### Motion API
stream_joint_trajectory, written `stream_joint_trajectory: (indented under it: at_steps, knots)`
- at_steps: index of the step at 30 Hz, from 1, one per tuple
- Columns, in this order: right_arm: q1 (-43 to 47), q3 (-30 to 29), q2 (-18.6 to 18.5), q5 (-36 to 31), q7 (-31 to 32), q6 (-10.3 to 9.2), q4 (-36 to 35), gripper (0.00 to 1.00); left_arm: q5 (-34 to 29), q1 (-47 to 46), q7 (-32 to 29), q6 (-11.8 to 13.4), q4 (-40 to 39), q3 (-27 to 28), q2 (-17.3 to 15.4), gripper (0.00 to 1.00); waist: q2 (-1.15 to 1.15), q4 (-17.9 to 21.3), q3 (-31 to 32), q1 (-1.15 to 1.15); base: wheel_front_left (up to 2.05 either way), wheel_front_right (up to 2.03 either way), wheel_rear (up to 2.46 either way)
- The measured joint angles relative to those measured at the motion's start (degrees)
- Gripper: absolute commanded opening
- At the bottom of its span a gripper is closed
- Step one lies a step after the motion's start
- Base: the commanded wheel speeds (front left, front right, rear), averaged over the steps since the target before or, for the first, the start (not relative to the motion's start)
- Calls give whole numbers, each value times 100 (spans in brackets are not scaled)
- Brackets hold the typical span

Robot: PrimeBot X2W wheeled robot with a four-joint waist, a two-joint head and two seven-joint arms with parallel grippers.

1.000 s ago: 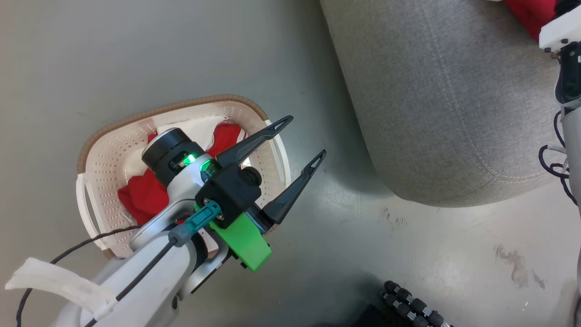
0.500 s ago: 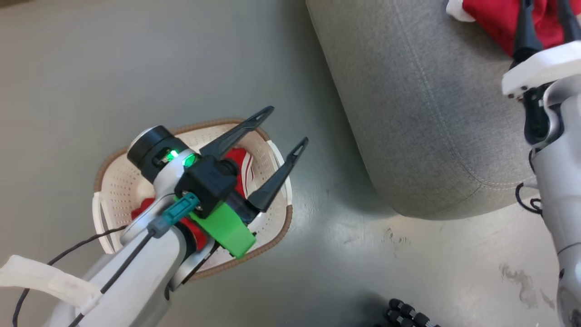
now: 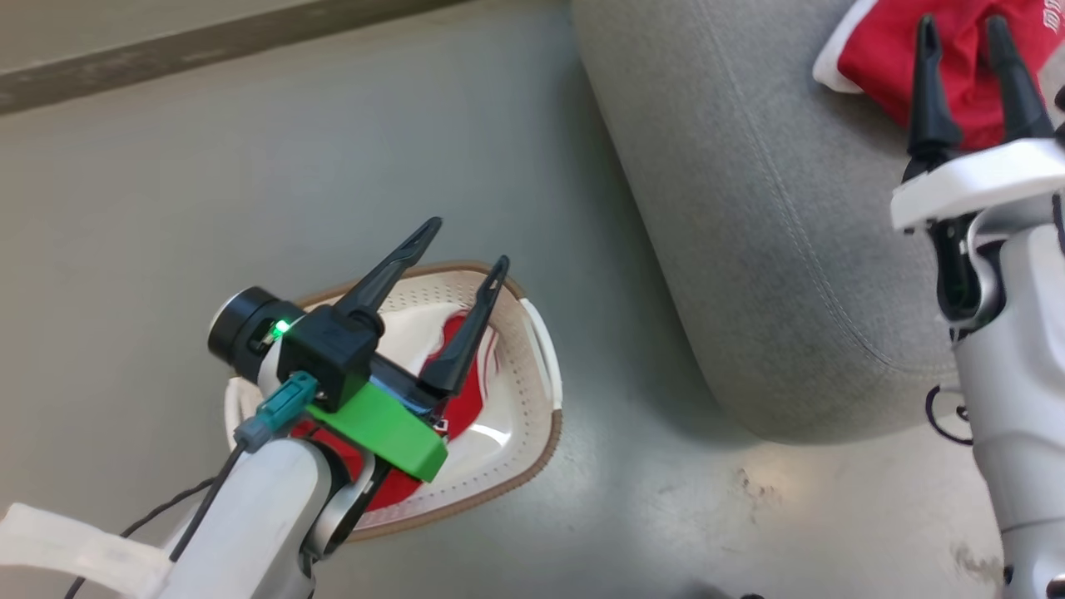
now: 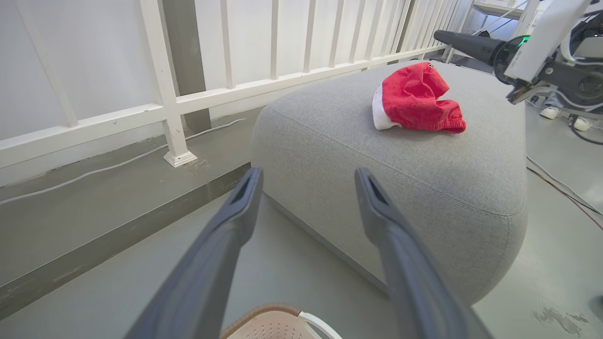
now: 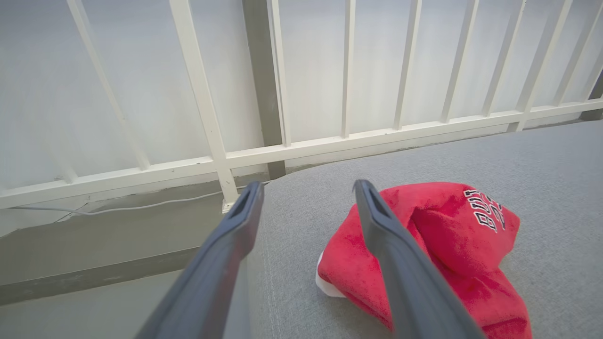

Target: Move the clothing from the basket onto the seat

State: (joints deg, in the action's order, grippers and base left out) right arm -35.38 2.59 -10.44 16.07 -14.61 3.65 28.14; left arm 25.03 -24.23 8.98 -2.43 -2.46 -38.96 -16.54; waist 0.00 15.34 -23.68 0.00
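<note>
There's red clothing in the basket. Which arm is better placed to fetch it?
Left, I'd say: its open left fingers hang above the basket and the red clothing inside; the right fingers are away over the seat.

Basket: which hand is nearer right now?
Left. The left hand hangs open over the basket; the right hand is off to the side, open above the red Bulls garment on the grey seat.

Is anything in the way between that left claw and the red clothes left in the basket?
Nothing visible. The left claw is open over the basket, which has no lid, and the red clothing lies uncovered inside it.
</note>
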Motion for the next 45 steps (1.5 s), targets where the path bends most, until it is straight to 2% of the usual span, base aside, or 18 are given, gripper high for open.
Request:
stream_joint_trajectory:
  at_steps: [4,8,16,27,35,39,45]
  knots:
    - [298,96,109,-136,0,49,-353,100,111,151,147,138,118,167,67,100,0,-167,169,0,0,0,0]
    - [661,320,244,-291,0,91,-689,100,234,376,277,401,275,411,91,100,0,-401,383,0,0,0,0]
    - [1359,581,347,-425,0,114,-881,100,369,773,421,709,486,891,108,100,0,-794,744,0,0,0,0]
    - [2186,787,445,-521,0,131,-985,100,394,1445,476,805,566,1295,73,100,0,-1217,1349,0,0,0,0]
    - [2496,757,470,-523,1,69,-1069,100,524,1844,478,854,568,1458,129,100,0,-1316,1673,0,0,0,0]
    - [2660,712,470,-523,0,-22,-1127,100,548,2057,494,858,573,1501,138,100,0,-1349,1833,0,0,0,0]
    - [2898,687,445,-523,1,-34,-1200,100,548,2314,494,890,567,1581,156,100,0,-1393,2023,0,0,0,0]
